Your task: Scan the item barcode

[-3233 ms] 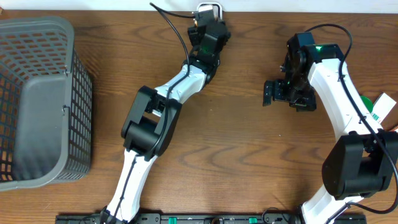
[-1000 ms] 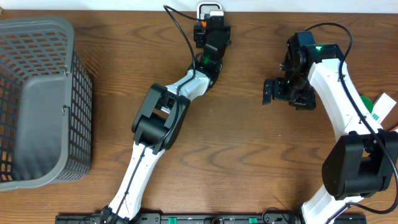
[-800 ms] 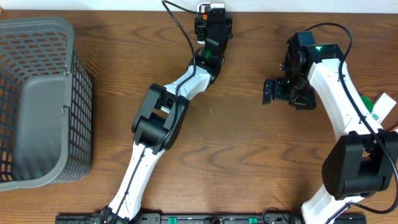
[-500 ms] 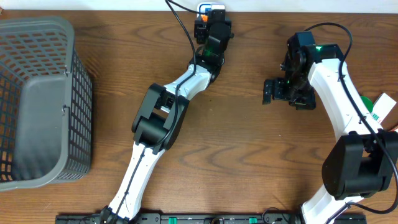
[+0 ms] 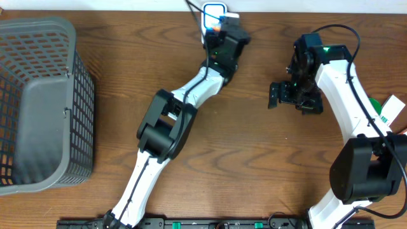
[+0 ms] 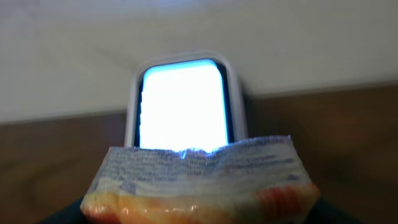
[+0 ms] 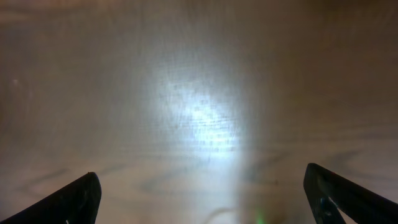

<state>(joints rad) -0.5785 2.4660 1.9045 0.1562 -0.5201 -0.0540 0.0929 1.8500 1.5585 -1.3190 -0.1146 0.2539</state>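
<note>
A snack packet (image 6: 200,177), white with blue print on top and orange-yellow below, fills the bottom of the left wrist view. My left gripper (image 5: 220,33) is shut on it at the table's far edge; its fingers are hidden under the packet. Just behind the packet stands the white scanner (image 6: 183,99), its window glowing bright; from overhead the scanner (image 5: 213,11) sits against the back wall. The barcode itself does not show. My right gripper (image 5: 287,94) hangs open over bare wood, its fingertips (image 7: 68,198) wide apart with nothing between them.
A grey mesh basket (image 5: 76,95) stands at the left edge. A white and green package (image 5: 389,109) lies at the far right, partly behind the right arm. A black cable (image 5: 194,5) runs by the scanner. The table ends at the back wall.
My left arm has drawn the packet back a little from the scanner and swung slightly right. The scanner window now glows. The right arm has not moved.
</note>
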